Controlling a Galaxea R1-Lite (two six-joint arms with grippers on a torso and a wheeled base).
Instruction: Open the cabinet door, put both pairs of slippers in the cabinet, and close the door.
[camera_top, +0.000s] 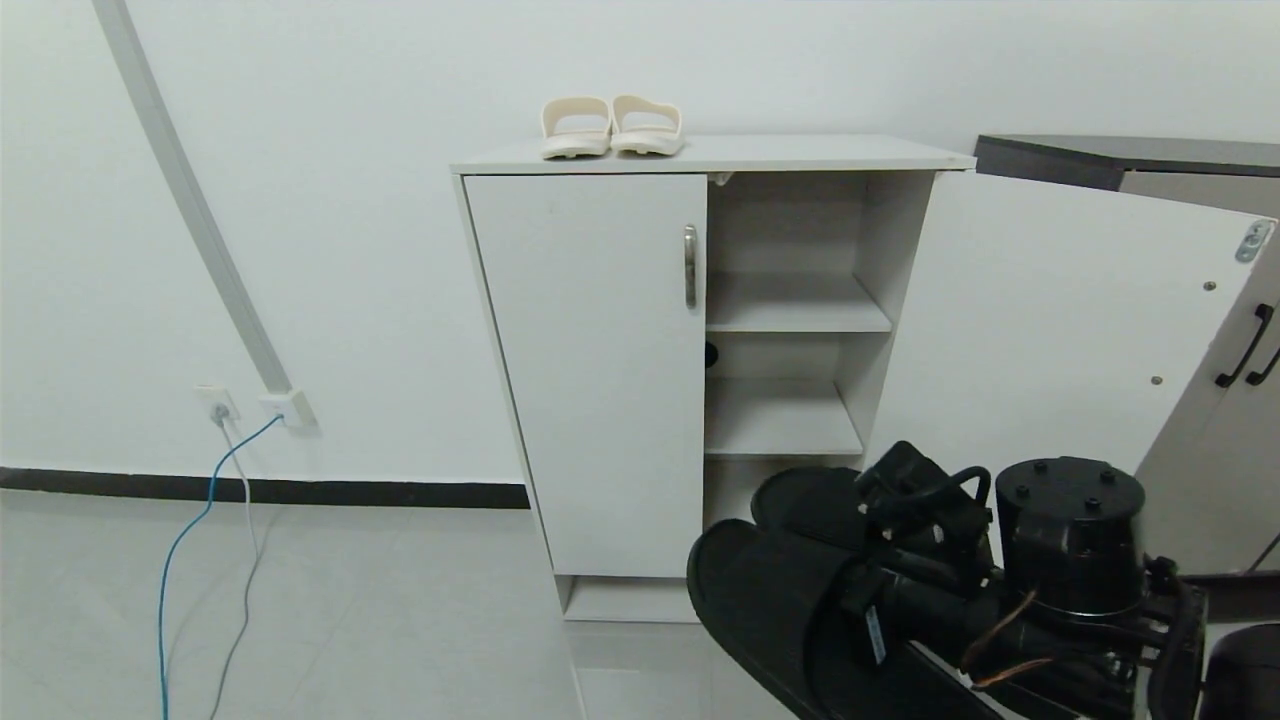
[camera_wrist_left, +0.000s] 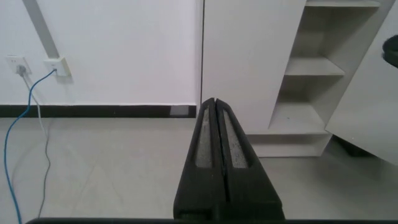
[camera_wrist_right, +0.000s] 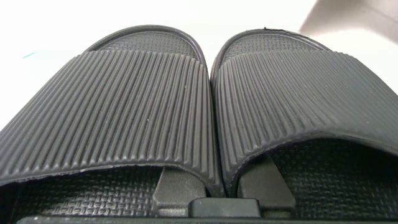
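A white cabinet (camera_top: 590, 380) stands against the wall, its left door closed and its right door (camera_top: 1050, 330) swung wide open. Bare shelves (camera_top: 790, 305) show inside. A cream pair of slippers (camera_top: 612, 127) sits on the cabinet top. Low at the front right, my right gripper (camera_top: 885, 575) is shut on the black pair of slippers (camera_top: 780, 590), held side by side just before the open compartment. In the right wrist view its fingers (camera_wrist_right: 264, 186) reach under the ribbed straps of the black slippers (camera_wrist_right: 143, 106). My left gripper (camera_wrist_left: 215, 106) is shut on nothing, hanging over the floor left of the cabinet (camera_wrist_left: 249, 56).
Wall sockets (camera_top: 215, 405) with a blue and a grey cable trailing over the floor lie at the left. A dark-topped grey cabinet (camera_top: 1200, 165) with black handles stands behind the open door. Bare grey floor (camera_top: 380, 620) stretches left of the cabinet.
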